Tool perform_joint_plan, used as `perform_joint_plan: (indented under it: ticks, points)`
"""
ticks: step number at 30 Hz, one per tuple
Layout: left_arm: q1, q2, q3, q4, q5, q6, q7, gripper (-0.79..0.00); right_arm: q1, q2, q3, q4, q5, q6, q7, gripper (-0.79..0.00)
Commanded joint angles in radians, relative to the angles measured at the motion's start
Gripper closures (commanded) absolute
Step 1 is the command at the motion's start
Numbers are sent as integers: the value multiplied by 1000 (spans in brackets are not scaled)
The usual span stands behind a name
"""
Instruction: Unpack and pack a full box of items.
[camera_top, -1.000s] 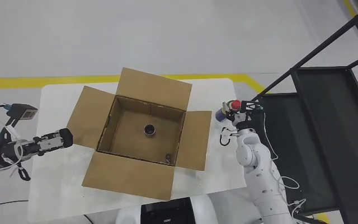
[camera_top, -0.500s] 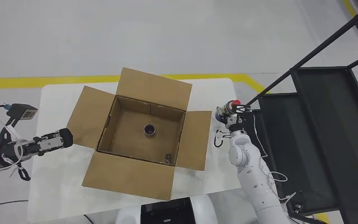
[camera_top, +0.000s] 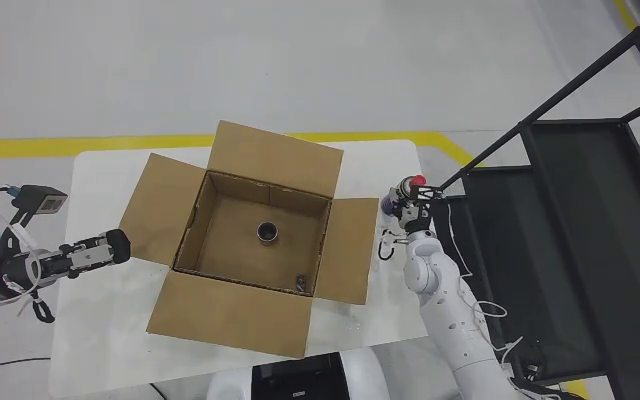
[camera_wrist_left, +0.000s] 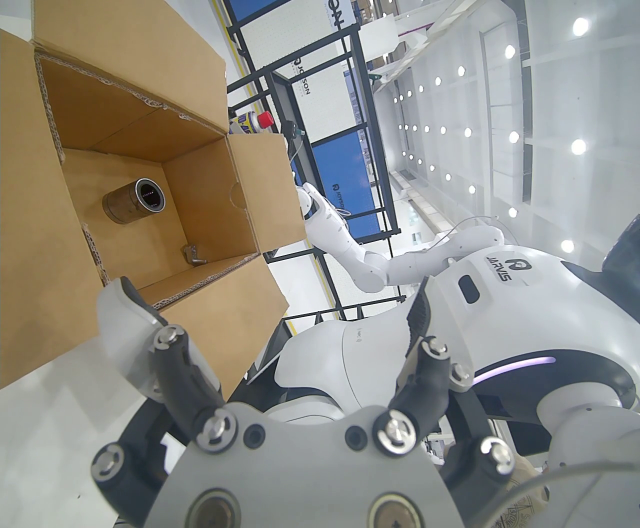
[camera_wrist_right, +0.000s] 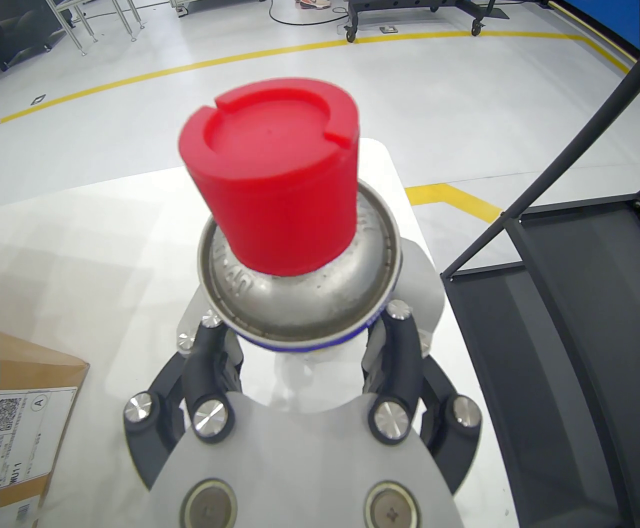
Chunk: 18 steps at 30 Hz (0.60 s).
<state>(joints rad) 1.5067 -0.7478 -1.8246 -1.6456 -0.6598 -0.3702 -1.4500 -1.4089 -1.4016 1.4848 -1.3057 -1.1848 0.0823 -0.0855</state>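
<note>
At the right edge of the counter (camera_top: 110, 180), just beyond the right flap of the cardboard box (camera_top: 275, 155), the right jaws are closing around the body of a spray can (camera_wrist_right: 295, 295), not yet gripping it, just under its metal dome. The can stands roughly upright with its red cap (camera_wrist_right: 270, 185) on top. Raised lettering runs round the dome's rim, too partly seen to read. From the left wrist view the can's (camera_wrist_left: 245, 122) side shows a blue and yellow printed label. A white sticker (camera_wrist_right: 22, 425) with a square code and small print sits on the box flap nearest the right arm. The box lies open in the middle of the counter, all four flaps spread. Inside it a short metal cylinder (camera_top: 268, 232) stands on its end near the middle of the floor, and a small metal part (camera_top: 299, 283) rests by the near right corner. The left jaws hang over the counter's left side, just beside the box's left flap, their fingers (camera_wrist_left: 125, 320) spread wide and holding nothing. A black metal rack (camera_top: 560, 230) stands right of the counter.
</note>
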Motion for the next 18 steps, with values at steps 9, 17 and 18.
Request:
perform_joint_plan:
  ticks: [9, 17, 18]
  points:
    - [0, 0, 0, 0, 0, 0, 0, -785, -38, 5, 28, -123, 10, -4, -25, 0]
    - [0, 0, 0, 0, 0, 0, 0, -785, -121, 16, 86, -421, 7, 6, 63, 0]
    - [0, 0, 0, 0, 0, 0, 0, -785, -130, 18, 92, -464, 0, 9, 93, 0]
